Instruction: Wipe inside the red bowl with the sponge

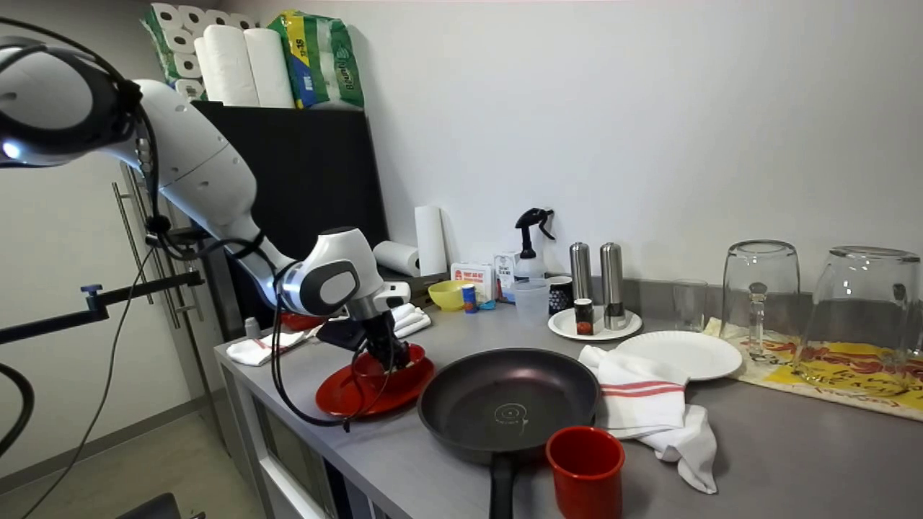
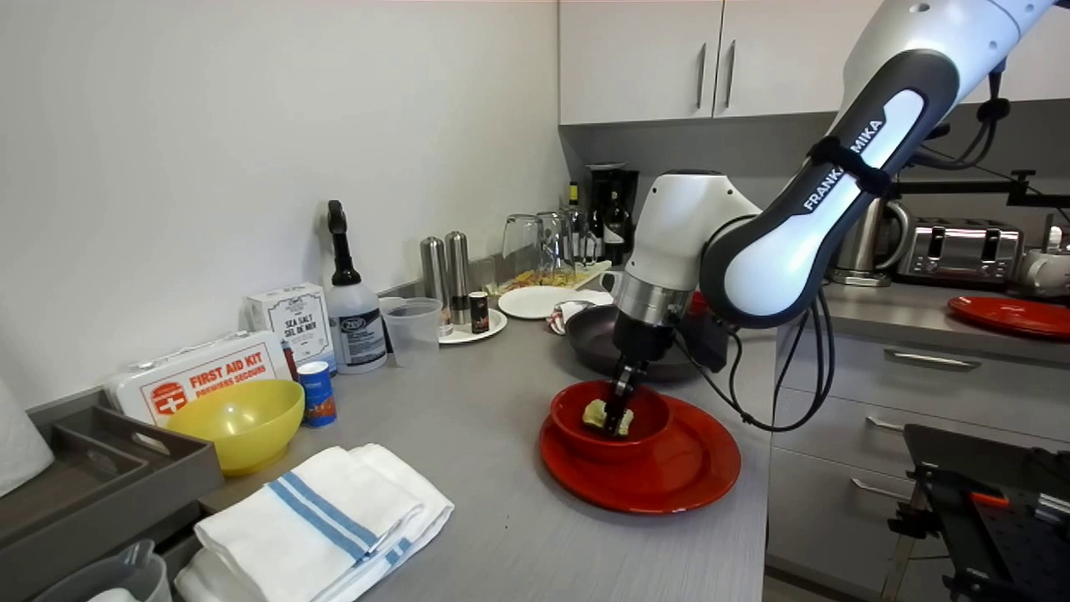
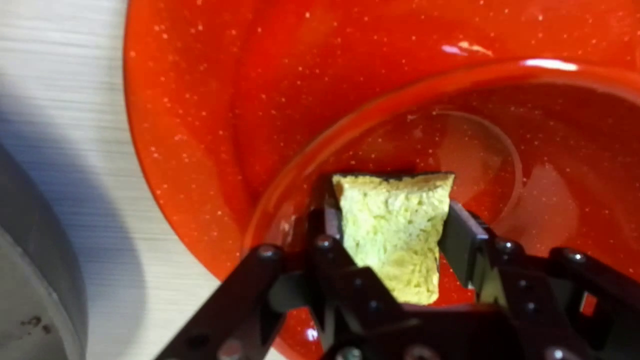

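Firstly, we enter one small, pale yellow, rectangular sponge (image 3: 392, 252), lying within the rim of one deep, round, glossy red bowl (image 2: 603, 448); whether it touches the bowl's inside we cannot tell. Item: one black two-fingered gripper (image 3: 396, 226), pointing down into the bowl, its fingers drawn in against opposite sides of the sponge, which we find held between them. Item: one wide, round, glossy red plate (image 2: 694, 464), white-flecked, directly under the bowl, on the flat grey countertop (image 2: 501, 518). Near the plate we list one round black frying pan (image 1: 497, 393); near the pan, one tall, cylindrical red cup (image 1: 588, 476) and one crumpled white cloth with red stripes (image 1: 642, 396). Further, we note one folded white cloth with blue stripes (image 2: 334, 510), one round yellow bowl (image 2: 242, 422) and one white spray bottle (image 2: 358, 326), upright, black-topped
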Motion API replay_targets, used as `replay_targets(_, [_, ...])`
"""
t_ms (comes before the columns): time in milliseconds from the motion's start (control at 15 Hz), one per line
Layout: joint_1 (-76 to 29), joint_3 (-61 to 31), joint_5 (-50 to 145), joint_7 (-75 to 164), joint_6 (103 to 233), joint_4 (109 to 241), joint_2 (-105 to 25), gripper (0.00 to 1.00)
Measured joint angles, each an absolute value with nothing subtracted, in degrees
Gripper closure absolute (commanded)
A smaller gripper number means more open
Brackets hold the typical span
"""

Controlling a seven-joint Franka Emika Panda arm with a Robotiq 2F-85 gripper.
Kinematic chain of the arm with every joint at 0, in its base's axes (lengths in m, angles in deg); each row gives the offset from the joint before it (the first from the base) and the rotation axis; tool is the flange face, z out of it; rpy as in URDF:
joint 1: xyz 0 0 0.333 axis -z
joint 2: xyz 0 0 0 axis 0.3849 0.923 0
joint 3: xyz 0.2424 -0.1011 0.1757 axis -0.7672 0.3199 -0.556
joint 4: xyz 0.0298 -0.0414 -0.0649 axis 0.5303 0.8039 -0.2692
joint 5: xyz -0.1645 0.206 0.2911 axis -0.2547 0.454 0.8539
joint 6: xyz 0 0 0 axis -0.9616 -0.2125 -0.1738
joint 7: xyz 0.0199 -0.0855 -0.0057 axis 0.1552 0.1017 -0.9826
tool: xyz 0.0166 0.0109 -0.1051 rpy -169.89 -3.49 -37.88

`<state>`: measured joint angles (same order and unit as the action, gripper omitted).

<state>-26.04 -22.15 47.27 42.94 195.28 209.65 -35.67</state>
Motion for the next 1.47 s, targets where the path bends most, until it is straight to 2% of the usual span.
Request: replay_targets(1467, [-26.4, -21.5, 47.3, 43.2, 192.2, 212.6, -39.2, 0.75])
